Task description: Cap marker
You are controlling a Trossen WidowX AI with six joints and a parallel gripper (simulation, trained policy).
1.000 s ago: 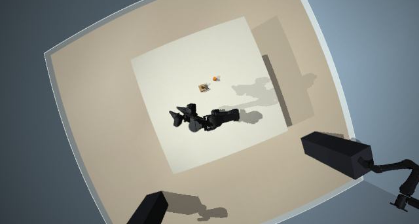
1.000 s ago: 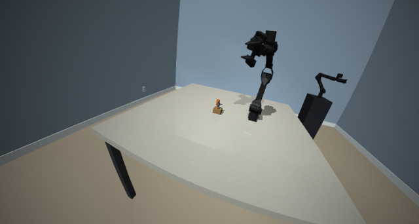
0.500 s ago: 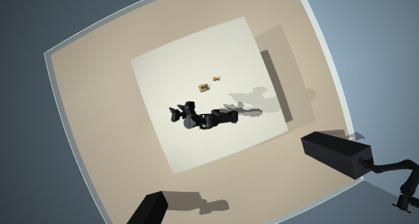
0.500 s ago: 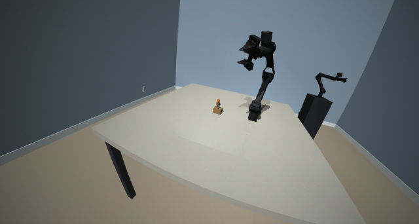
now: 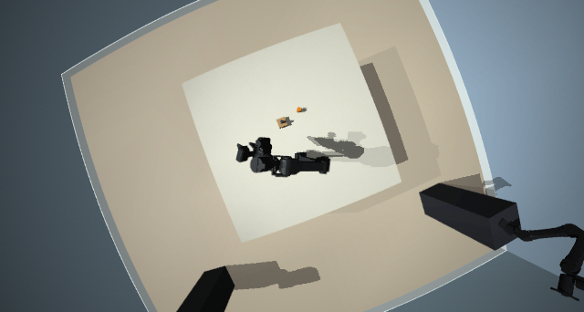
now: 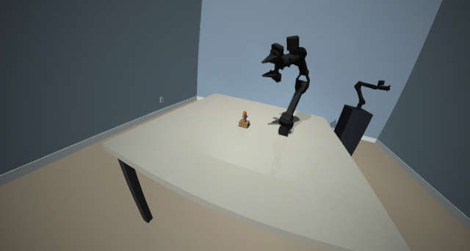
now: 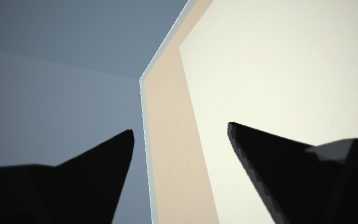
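The tan holder block (image 5: 279, 124) (image 6: 244, 124) sits on the table, with the dark marker (image 5: 284, 121) (image 6: 245, 117) standing upright in it. The orange cap (image 5: 298, 109) (image 6: 244, 113) stands on the table a short way from the block, apart from the marker in the top view; in the exterior view it overlaps the marker's outline. My gripper (image 5: 245, 146) (image 6: 262, 68) (image 7: 181, 131) is open and empty, high above the table, off to one side of block and cap. The wrist view shows neither marker, block nor cap.
The pale table top (image 5: 214, 98) (image 6: 176, 133) carries the arm's base beside the block. Beyond the table edge, a dark pedestal (image 5: 465, 212) (image 6: 354, 126) bears a second arm. Another dark box (image 5: 207, 289) stands at the bottom of the top view. Walls surround the floor.
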